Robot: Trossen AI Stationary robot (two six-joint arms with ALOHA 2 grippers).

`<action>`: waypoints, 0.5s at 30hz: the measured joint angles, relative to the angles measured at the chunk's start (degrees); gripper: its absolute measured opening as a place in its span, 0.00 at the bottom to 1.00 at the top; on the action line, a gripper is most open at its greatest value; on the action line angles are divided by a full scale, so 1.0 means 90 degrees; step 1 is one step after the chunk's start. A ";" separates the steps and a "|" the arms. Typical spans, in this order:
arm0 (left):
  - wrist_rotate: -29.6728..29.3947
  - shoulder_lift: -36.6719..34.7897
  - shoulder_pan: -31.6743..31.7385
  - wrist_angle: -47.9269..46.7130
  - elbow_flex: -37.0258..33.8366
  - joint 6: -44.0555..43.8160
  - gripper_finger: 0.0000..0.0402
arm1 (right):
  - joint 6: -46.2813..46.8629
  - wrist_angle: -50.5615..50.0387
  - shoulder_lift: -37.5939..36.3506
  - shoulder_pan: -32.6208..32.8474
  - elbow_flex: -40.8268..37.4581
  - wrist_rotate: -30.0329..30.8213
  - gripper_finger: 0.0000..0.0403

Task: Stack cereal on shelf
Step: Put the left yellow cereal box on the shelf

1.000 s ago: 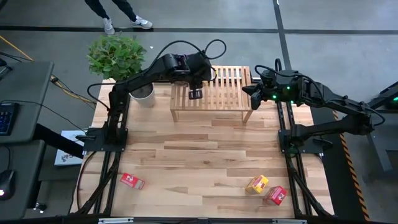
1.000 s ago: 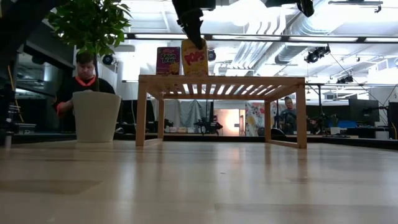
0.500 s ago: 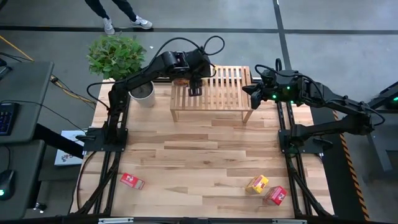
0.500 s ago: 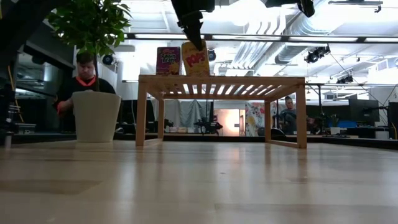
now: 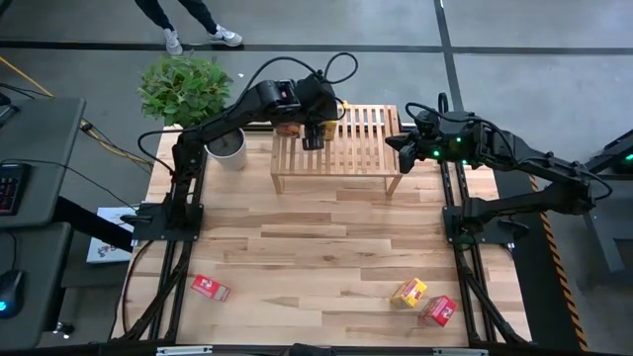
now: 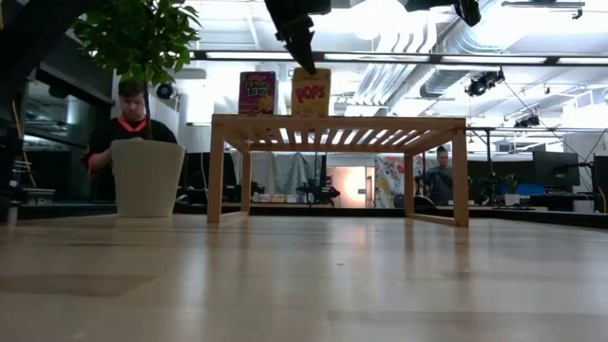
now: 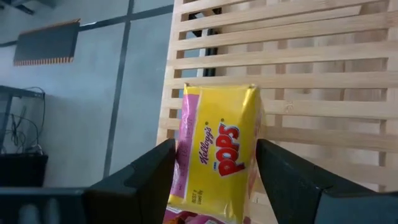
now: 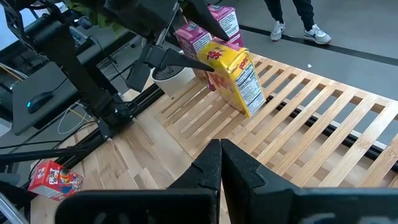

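The yellow Pops box (image 7: 219,158) is being set upright on the slatted shelf (image 5: 361,143) beside two pink boxes (image 8: 194,38); the left gripper (image 7: 214,168) brackets it, fingers spread, contact unclear; retreat is judged next. The right gripper (image 8: 221,163) waits pressed together beside the shelf; three boxes (image 5: 422,300) lie on the table, two close together, prints unreadable.

Grey floor (image 5: 554,59) — potted plant (image 5: 185,89).
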 joint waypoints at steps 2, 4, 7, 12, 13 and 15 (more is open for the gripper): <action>0.0000 0.0001 0.0000 -0.0006 0.0113 0.0005 0.54 | -0.0010 -0.0001 0.0000 0.0000 0.0000 0.0001 0.00; -0.0004 -0.0022 0.0000 0.0062 0.0193 0.0009 0.54 | -0.0021 0.0000 0.0000 0.0000 0.0000 0.0000 0.00; 0.0037 -0.0118 -0.0002 0.0125 0.0178 0.0049 0.54 | -0.0023 0.0000 0.0000 0.0000 0.0000 0.0000 0.00; 0.0027 -0.0194 -0.0002 0.0157 0.0176 0.0056 0.54 | -0.0025 0.0000 0.0000 0.0000 0.0000 0.0002 0.00; 0.0025 -0.0207 -0.0002 0.0178 0.0178 0.0053 0.54 | -0.0025 0.0000 0.0000 0.0000 0.0000 0.0003 0.00; 0.0011 -0.0272 -0.0002 0.0159 0.0178 0.0056 0.54 | -0.0025 0.0000 0.0000 0.0000 0.0000 0.0018 0.00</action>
